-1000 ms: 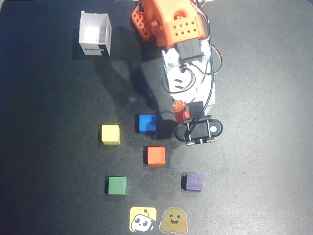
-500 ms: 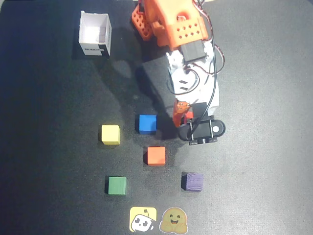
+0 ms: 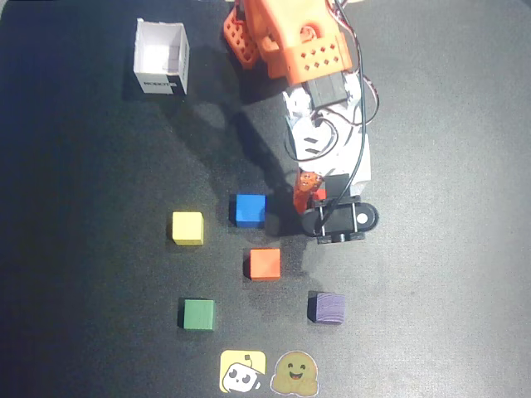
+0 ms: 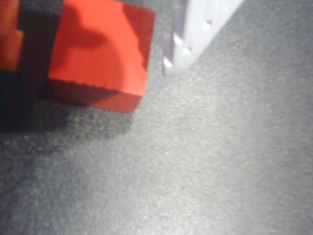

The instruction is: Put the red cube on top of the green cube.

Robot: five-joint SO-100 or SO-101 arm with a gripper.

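The pincer (image 3: 314,192) hangs low over the dark tabletop (image 3: 448,315), just right of the middle in the overhead view. Its orange finger (image 3: 305,189) points down, and a small bit of the red cube (image 3: 319,193) shows right beside it, under the arm's black part. In the wrist view the red cube (image 4: 100,51) is big and close at 11 o'clock. It sits between an orange finger (image 4: 9,36) at the left edge and a white finger (image 4: 193,29) at 1 o'clock. There is a dark gap on each side of the cube, so the pincer is spread around it and not squeezing it. I cannot tell if either finger touches it. The cube rests on the tabletop (image 4: 195,161).

Now go outward in the overhead view. The blue cube (image 3: 249,210) is near the pincer at 9 o'clock. The orange cube (image 3: 265,264) is at 7 o'clock from the pincer. The purple cube (image 3: 327,307) is at 6 o'clock. The yellow cube (image 3: 187,227) is farther away, past the blue one. The green cube (image 3: 198,314) is well apart from the pincer, at 7 o'clock, below the yellow cube. Nothing sits on top of it.

A white box (image 3: 161,58) stands open at 10 o'clock, far up the tabletop. Two stickers (image 3: 265,373) lie at the bottom edge.
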